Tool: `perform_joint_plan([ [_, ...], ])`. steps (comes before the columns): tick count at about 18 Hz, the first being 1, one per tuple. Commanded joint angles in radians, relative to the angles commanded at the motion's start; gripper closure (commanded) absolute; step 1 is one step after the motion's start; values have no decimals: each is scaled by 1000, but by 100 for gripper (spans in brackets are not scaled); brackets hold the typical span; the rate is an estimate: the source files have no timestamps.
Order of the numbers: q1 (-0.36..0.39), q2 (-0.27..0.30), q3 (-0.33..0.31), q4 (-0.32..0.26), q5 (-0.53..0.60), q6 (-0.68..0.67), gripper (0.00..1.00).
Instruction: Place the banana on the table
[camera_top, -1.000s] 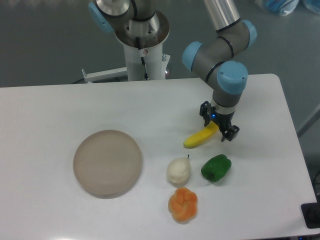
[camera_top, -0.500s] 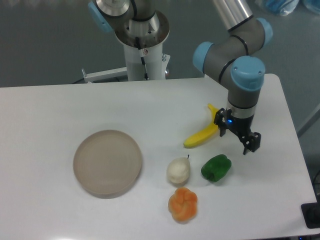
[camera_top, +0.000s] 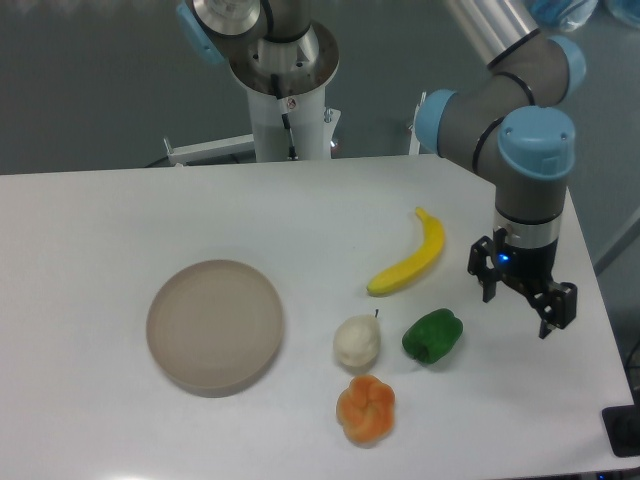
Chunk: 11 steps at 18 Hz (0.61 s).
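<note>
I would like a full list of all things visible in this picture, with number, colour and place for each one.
banana: one, yellow, lying on the table right of centre, nothing touching it
plate: one, beige, round, left of centre, bare
pear: one, whitish, below the banana
pepper: one, green, right of the pear
orange fruit: one, near the front edge, below the pear
table: one, white, rounded corners
robot base: one, white and grey, behind the table
arm: one, grey with blue caps, over the right side
gripper: one, black, fingers open, right of the banana, holding nothing
</note>
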Motion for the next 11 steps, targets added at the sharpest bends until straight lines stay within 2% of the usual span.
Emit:
perform_joint_plan([
  [3, -11, -17, 32, 0, 3, -32, 0],
  [11, -12, -18, 42, 0, 3, -35, 0],
])
